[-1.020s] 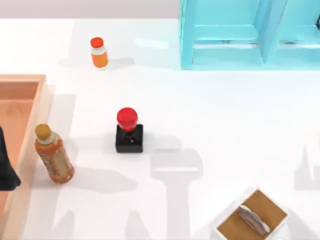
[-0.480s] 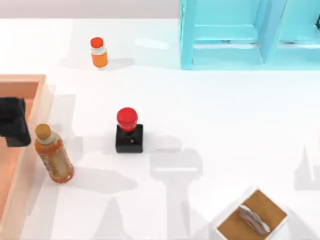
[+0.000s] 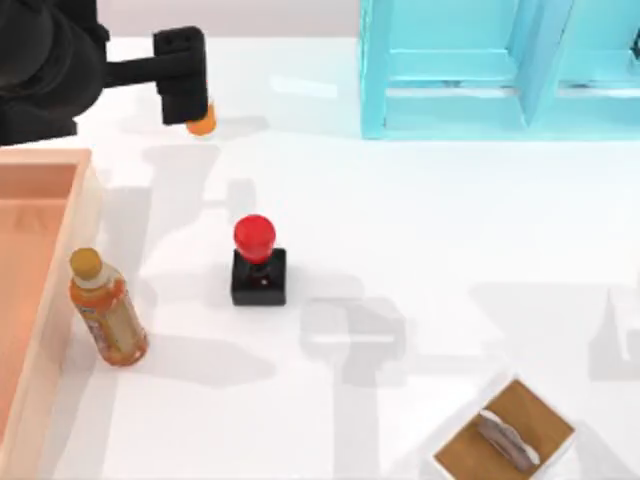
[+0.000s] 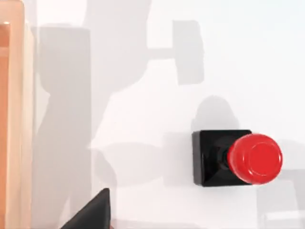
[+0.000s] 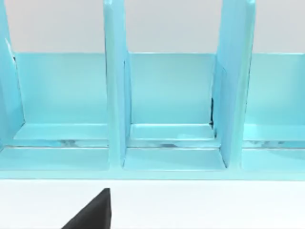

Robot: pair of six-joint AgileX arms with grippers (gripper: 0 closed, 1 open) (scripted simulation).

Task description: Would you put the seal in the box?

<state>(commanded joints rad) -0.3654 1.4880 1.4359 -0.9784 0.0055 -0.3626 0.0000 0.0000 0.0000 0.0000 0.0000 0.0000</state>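
The seal [image 3: 258,260] stands upright on the white table [image 3: 440,230], a little left of centre, its red ball knob over the black cube base; it touches nothing; in the left wrist view the seal [image 4: 237,158] is seen from above, with the box wall [image 4: 14,119] well apart from it along one edge.

The box [image 3: 50,300] lies at the table's left edge, light orange-tan with thick raised walls; just beside its right wall, on the table, stands a tall orange bottle [image 3: 106,310] with a yellow-brown cap, tilted slightly; the seal is to the right of that bottle, apart from it.

The left gripper [image 3: 182,75] hangs at the far left of the table, beyond the box's far corner and well apart from the seal; it covers most of a small orange bottle [image 3: 202,124], whose lower part peeks out beneath it; whether its fingers are apart or together I cannot tell.

A cyan shelf unit [image 3: 500,70] stands at the far right; the right wrist view faces the cyan shelf unit [image 5: 167,109] and its open compartments; a small brown square board [image 3: 505,435] with a white rim lies at the near right, a grey object resting on it.
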